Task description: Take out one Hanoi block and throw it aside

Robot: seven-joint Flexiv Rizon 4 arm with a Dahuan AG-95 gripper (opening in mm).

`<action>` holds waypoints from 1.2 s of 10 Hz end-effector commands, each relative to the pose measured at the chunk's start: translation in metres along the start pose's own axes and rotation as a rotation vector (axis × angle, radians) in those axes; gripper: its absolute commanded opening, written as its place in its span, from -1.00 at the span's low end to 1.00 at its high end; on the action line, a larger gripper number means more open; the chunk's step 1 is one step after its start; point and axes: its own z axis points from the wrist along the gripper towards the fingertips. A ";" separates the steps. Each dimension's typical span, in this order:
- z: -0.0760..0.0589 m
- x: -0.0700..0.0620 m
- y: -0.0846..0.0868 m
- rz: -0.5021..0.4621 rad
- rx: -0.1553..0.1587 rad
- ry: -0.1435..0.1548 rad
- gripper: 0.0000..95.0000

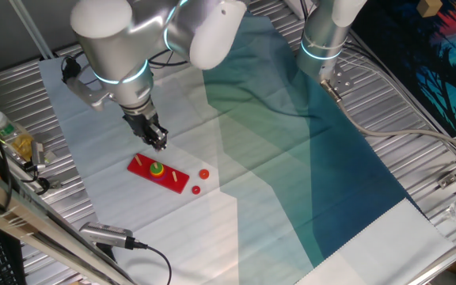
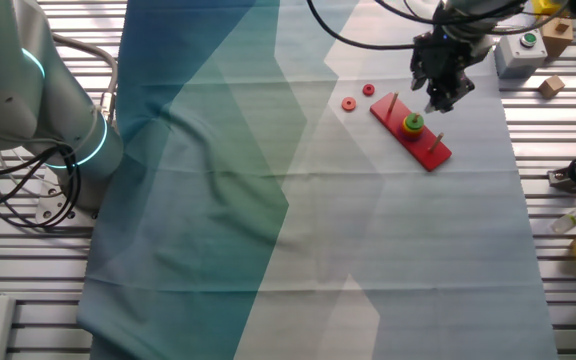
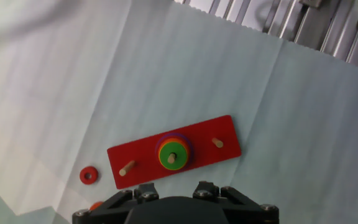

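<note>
Tiny round green Hanoi disc (image 3: 172,156) sat atop stack on middle peg of red wooden base (image 3: 219,130), on tabletop. Gripper (image 1: 159,142) hovered above, offset twd base's long side; fingers' gap: can't tell.

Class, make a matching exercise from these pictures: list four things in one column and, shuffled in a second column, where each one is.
Things:
1. green disc
2. red disc
3. red base board
4. pincer

Places:
A. flat on the cloth, carrying three pegs
B. above the board, touching nothing
C. on top of the middle peg's stack
D. loose on the cloth beside the board

Pairs: 1-C, 2-D, 3-A, 4-B
</note>
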 end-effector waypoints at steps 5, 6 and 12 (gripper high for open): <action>0.023 -0.009 0.006 0.055 -0.012 -0.010 -0.20; 0.029 -0.011 0.006 0.056 -0.012 -0.011 -0.20; 0.050 -0.014 0.009 0.086 -0.027 -0.029 -0.20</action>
